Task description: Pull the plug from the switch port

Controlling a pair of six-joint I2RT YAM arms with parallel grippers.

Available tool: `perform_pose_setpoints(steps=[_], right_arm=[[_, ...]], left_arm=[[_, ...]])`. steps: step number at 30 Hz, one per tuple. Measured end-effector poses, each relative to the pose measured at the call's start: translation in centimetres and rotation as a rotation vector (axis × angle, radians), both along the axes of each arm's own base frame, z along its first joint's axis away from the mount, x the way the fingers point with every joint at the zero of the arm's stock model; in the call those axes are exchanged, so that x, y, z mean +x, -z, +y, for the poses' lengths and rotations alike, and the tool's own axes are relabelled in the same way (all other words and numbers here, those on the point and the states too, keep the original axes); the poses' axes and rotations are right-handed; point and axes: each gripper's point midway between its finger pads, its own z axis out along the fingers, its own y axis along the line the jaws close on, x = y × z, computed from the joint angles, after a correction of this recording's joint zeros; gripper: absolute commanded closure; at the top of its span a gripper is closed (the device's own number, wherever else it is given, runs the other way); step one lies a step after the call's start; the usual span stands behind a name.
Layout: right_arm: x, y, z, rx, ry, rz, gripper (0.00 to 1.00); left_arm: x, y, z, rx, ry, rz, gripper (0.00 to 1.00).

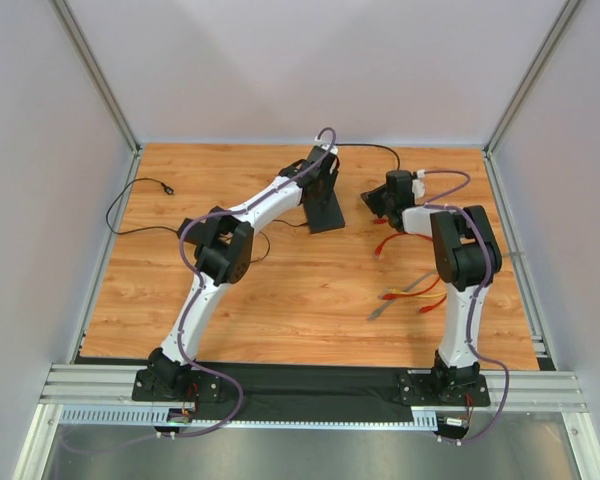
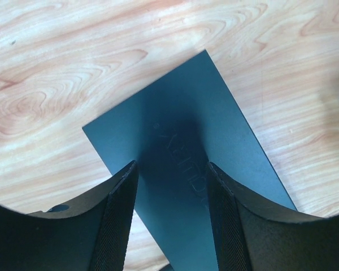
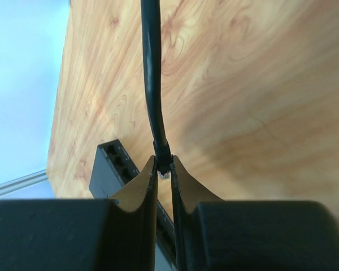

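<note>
- Right tool (image 3: 164, 171) is pinched together on the plug (image 3: 164, 153) of the black cable (image 3: 151, 68); it's out of its port.
- Switch (image 2: 181, 130) lies far-centre on the worktop (image 2: 56, 68), under the left tool (image 2: 172, 172), jaws apart above it.
- Carry the plug clear of the switch.

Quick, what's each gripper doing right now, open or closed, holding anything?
Left gripper: open, fingers over the switch, holding nothing.
Right gripper: closed on the plug.
</note>
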Motion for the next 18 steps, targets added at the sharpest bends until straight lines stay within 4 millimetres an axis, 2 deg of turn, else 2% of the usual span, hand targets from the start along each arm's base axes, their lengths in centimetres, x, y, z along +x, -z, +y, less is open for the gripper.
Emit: perform_pose_setpoints(steps=[2,5,12,15,18], right_arm=[[-1.0,-1.1,-0.9,-0.032,-0.003,-0.001,1.00],[-2.7,-3.7,-2.3,-0.073,-0.006,-0.028,1.00],[-7.8,-10.3,-4.2,-0.113,-0.021,-0.096,1.00],[-11.5,-11.3,-4.9,-0.133,-0.035,-0.093,1.00],[-16.6,-10.7,-5.9,-0.172,-0.052,-0.037,1.00]], left_arm=[[0.2,0.0,0.0,-0.014,0.000,-0.006,0.41],[-0.1,0.0,0.3,-0.034,0.005,-0.021,0.41],[-2.7,0.0,2.0,-0.054,0.030,-0.034,0.40],[-4.2,0.1,2.9,-0.069,0.042,-0.034,0.40],[-5.4,0.1,3.7,-0.080,0.047,-0.033,0.40]])
